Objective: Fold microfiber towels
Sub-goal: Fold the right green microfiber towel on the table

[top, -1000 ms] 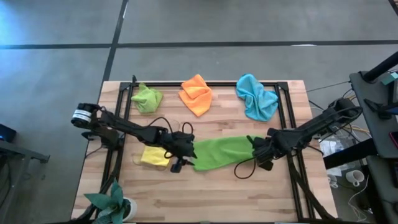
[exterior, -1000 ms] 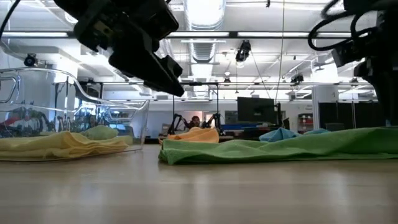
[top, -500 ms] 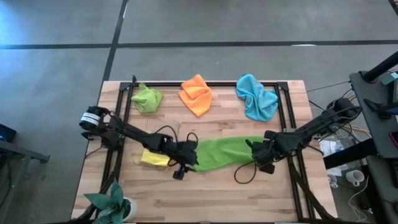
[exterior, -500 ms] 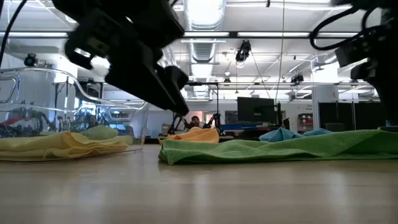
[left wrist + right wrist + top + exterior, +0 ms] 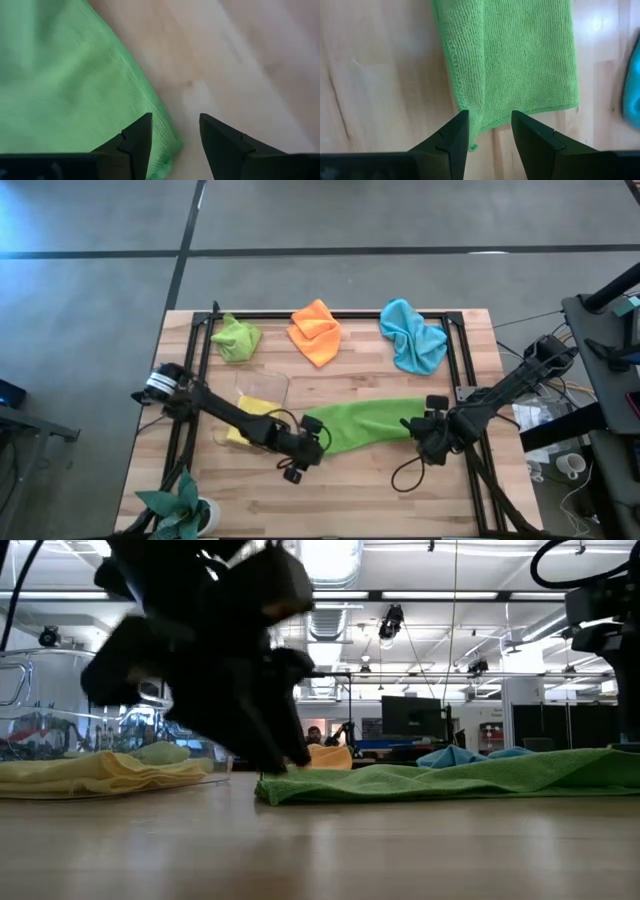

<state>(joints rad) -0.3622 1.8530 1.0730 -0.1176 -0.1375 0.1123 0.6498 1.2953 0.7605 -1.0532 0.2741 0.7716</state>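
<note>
- Here we see the darker green towel [image 5: 365, 423] lying as a long folded strip across the middle of the desk [image 5: 330, 500], running between the two arms.
- Our left tool [image 5: 174, 137] sits at the strip's left end, low over the wood; its fingers [image 5: 136, 142] stand apart, one over the towel's corner and the other over bare desk, and nothing is clamped between them.
- Our right tool [image 5: 489, 131] is at the strip's right end; its fingers [image 5: 454, 137] are also apart, straddling the towel's near corner without pinching it.
- The yellow towel [image 5: 250, 420] lies folded just beside the left arm, inside a clear plastic container [image 5: 262, 387].
- Along the far edge of the desk we find the lime green towel [image 5: 236, 338], the orange towel [image 5: 316, 331] and the light blue towel [image 5: 412, 336], each bunched up and well apart from the tools.
- A green plant [image 5: 178, 502] stands at the near left corner.
</note>
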